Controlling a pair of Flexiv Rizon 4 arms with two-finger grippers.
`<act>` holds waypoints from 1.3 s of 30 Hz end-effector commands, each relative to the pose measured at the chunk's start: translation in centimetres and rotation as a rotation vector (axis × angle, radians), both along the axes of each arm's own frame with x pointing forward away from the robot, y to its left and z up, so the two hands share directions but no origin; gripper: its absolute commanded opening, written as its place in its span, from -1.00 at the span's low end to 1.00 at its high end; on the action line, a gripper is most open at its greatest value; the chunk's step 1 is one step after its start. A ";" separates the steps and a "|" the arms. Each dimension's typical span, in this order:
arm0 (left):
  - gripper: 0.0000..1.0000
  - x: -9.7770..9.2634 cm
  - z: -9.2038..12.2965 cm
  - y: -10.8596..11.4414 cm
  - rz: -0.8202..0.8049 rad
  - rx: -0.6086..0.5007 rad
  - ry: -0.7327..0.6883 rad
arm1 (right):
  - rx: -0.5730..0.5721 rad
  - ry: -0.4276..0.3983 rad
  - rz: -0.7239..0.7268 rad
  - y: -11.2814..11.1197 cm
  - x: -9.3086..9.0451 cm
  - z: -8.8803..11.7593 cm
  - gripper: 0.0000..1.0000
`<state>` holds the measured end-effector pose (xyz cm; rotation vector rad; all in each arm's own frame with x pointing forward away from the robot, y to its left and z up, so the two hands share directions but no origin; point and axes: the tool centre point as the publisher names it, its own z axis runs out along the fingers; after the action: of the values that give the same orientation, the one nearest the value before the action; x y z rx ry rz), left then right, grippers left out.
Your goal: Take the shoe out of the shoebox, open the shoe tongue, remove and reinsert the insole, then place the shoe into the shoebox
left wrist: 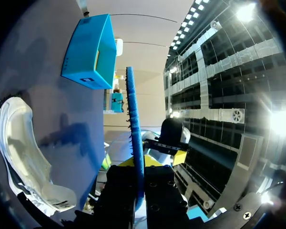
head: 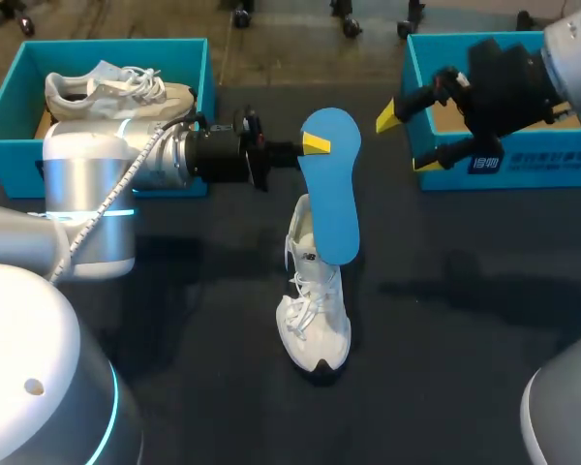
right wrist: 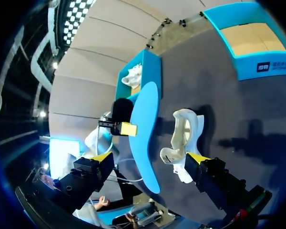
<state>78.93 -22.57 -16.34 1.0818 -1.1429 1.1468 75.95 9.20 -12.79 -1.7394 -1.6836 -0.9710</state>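
Note:
My left gripper (head: 310,145) is shut on the top end of a blue insole (head: 331,189), which hangs upright above the table. In the left wrist view the insole (left wrist: 135,143) runs edge-on out from between the fingers of that gripper (left wrist: 139,164). Below it a white shoe (head: 315,310) lies on the dark table, toe toward the front edge. My right gripper (head: 407,139) is open and holds nothing, just right of the insole, in front of the right shoebox (head: 504,165). In the right wrist view its open fingers (right wrist: 150,157) frame the insole (right wrist: 145,133) and the shoe (right wrist: 183,138).
A blue shoebox (head: 10,116) at the back left holds a second, beige and white shoe (head: 116,92). The right shoebox shows only its cardboard floor. Bare dark table lies around and in front of the white shoe.

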 end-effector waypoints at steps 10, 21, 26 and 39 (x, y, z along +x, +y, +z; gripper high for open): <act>-1.00 0.0 -0.1 -0.1 0.002 -0.001 0.000 | 0.197 -0.006 0.012 -0.3 0.0 -1.9 1.00; -1.00 0.0 -0.1 -0.1 0.002 -0.001 0.000 | 0.277 -0.013 0.028 -0.3 0.0 -3.3 1.00; -1.00 0.0 -0.1 -0.1 0.002 -0.001 0.000 | 0.322 -0.022 0.025 -0.2 0.0 -3.7 1.00; -1.00 0.7 0.3 1.9 -0.081 -0.029 -0.208 | 0.422 -0.048 0.035 -0.4 0.1 -4.0 1.00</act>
<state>79.09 -21.11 -15.85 0.9290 -1.3062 1.2355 76.19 8.79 -16.17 -1.4255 -1.4145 -1.2432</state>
